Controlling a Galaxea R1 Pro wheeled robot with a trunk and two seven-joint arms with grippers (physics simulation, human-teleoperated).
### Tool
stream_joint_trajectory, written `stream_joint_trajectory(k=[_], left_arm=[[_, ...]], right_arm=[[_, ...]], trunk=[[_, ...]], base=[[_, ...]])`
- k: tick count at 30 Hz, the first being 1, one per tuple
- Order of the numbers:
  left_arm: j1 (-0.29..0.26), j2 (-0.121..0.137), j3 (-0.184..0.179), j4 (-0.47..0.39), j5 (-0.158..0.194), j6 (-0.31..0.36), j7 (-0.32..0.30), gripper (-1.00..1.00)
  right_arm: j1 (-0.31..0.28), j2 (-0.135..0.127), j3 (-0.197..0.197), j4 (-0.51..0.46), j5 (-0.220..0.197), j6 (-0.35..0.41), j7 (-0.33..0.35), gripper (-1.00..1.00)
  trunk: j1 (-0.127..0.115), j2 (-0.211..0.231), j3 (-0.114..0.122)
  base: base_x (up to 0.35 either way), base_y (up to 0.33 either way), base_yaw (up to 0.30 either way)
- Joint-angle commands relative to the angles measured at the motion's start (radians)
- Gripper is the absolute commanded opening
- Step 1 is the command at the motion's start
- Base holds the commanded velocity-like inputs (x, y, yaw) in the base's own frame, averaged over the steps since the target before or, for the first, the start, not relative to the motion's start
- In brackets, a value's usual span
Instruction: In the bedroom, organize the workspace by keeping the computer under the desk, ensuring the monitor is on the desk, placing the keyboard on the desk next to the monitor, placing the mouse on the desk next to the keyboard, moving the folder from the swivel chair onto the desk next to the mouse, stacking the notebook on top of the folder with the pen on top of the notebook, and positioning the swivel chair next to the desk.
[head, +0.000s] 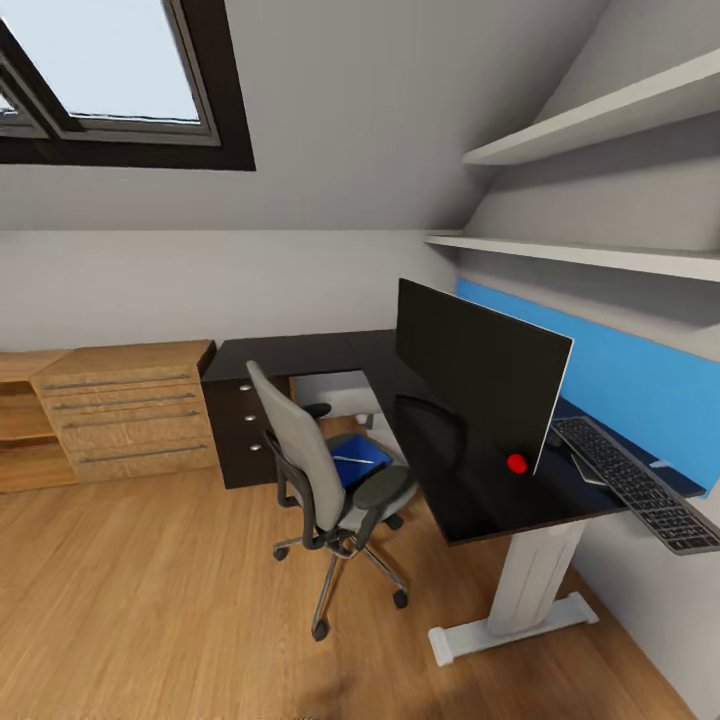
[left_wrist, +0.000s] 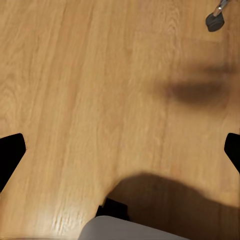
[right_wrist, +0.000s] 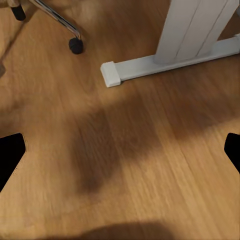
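A black L-shaped desk (head: 300, 352) carries a large dark monitor (head: 480, 370). A small red mouse (head: 516, 462) sits by the monitor's lower corner. To the monitor's right lies a dark keyboard (head: 635, 482), its near end past the desk's edge. The grey swivel chair (head: 300, 455) stands in front of the desk with a blue folder (head: 360, 460) on its seat and a thin white streak across it. Both grippers hang over the wooden floor. The left gripper (left_wrist: 120, 150) is open, its fingertips (left_wrist: 11, 150) far apart. The right gripper (right_wrist: 120, 150) is open too.
A wooden drawer unit (head: 130, 415) and a dark drawer pedestal (head: 235, 430) line the back wall. Wall shelves (head: 600, 255) hang above the desk. The desk's white foot (right_wrist: 150, 65) and a chair caster (right_wrist: 76, 46) lie ahead of the right gripper; another caster (left_wrist: 215, 21) is near the left.
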Motion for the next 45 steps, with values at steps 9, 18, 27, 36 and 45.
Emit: stream_joint_trajectory(k=[9,18,27,36,45], left_arm=[[0.001,0.0,0.001,-0.002,0.0,-0.001,0.0,1.0],[0.0,0.0,0.0,-0.002,0.0,-0.001,0.0,1.0],[0.0,-0.001,0.0,-0.002,0.0,-0.001,0.0,1.0],[0.0,0.0,0.002,-0.003,0.002,-0.001,0.0,1.0],[0.0,-0.001,0.005,-0.043,0.007,0.001,0.006,1.0]], right_arm=[[-0.001,0.0,-0.001,0.0,0.001,-0.003,-0.002,1.0],[-0.001,0.0,-0.001,0.0,0.001,-0.003,-0.002,1.0],[-0.001,0.0,-0.001,-0.001,0.001,-0.003,-0.002,1.0],[-0.001,-0.004,-0.001,0.0,0.001,-0.004,-0.002,1.0],[-0.001,-0.007,-0.003,0.0,0.001,-0.003,-0.002,1.0]], trunk=[[0.0,0.0,-0.003],[0.0,0.0,-0.006],[0.0,0.0,-0.01],[0.0,0.0,-0.011],[0.012,-0.021,-0.02]], base=[[0.0,0.0,0.258],[-0.021,0.0,0.259],[-0.208,0.0,0.261],[-0.019,0.0,0.067],[-0.001,0.0,0.002]])
